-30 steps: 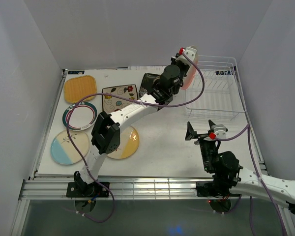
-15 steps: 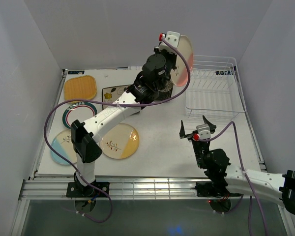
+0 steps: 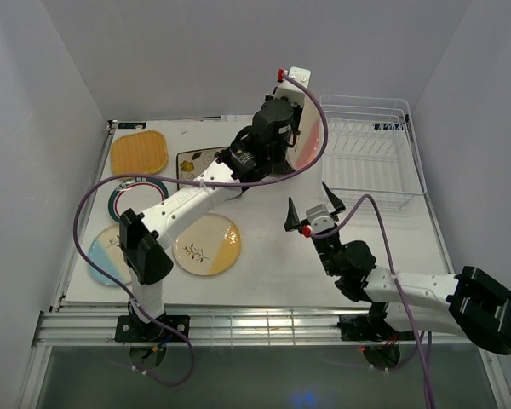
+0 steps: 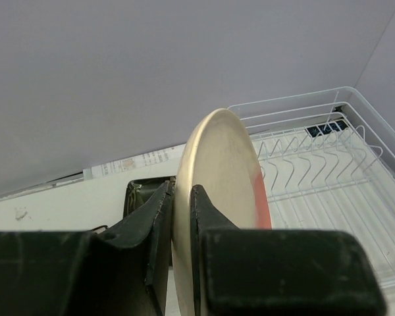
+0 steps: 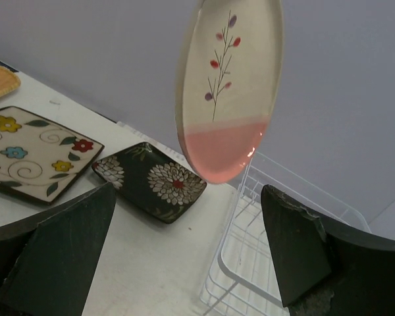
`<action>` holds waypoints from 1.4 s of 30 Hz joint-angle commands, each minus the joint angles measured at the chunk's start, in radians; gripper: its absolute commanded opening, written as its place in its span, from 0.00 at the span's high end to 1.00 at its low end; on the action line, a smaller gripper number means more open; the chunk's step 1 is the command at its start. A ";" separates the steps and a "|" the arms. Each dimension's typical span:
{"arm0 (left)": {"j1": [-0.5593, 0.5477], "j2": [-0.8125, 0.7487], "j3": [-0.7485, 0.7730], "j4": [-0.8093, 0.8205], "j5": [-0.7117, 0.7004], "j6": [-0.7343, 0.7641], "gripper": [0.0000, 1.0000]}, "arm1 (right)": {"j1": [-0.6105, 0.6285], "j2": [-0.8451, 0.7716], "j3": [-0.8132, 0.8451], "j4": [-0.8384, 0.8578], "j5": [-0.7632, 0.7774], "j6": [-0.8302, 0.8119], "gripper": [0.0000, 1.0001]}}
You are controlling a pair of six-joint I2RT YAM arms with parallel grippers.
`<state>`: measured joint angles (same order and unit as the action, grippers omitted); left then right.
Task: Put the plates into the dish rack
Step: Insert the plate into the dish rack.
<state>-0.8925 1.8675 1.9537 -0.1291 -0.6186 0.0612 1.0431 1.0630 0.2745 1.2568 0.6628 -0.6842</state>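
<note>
My left gripper [image 3: 295, 115] is shut on the rim of the pink-cream round plate [image 3: 307, 136] and holds it on edge in the air, just left of the white wire dish rack [image 3: 370, 153]. In the left wrist view the fingers [image 4: 157, 210] clamp the plate [image 4: 220, 164], with the rack's tines [image 4: 316, 168] beyond it. My right gripper [image 3: 312, 214] is open and empty over the table's middle. In its view the gripper [image 5: 181, 250] looks up at the plate [image 5: 230, 85] and the rack's corner [image 5: 250, 270]. No plate stands in the rack.
The orange square plate [image 3: 139, 152], the cream floral plate [image 3: 193, 164], the green-rimmed plate [image 3: 129, 199], the blue-cream plate [image 3: 105, 253] and the yellow-cream plate [image 3: 209, 244] lie on the left. The black floral plate [image 5: 151, 181] lies under my left arm. Walls close in the table.
My left gripper has drawn the pink-cream plate up and left, away from the rack's corner, and turned it. My right gripper has swung left toward the table's middle, still open.
</note>
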 commanded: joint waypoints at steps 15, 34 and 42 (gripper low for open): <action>-0.005 -0.171 -0.007 -0.035 -0.001 -0.153 1.00 | -0.126 0.244 0.221 0.165 -0.155 0.106 0.07; -0.005 -0.157 -0.024 -0.063 -0.012 -0.159 1.00 | -0.133 0.442 0.292 0.363 -0.083 0.040 0.53; -0.005 -0.142 -0.025 -0.063 -0.003 -0.173 1.00 | -0.133 0.427 0.285 0.366 -0.068 0.038 0.92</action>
<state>-0.8894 1.7931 1.8965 -0.3077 -0.6758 -0.1104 0.9119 1.5043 0.5415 1.2987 0.6090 -0.6815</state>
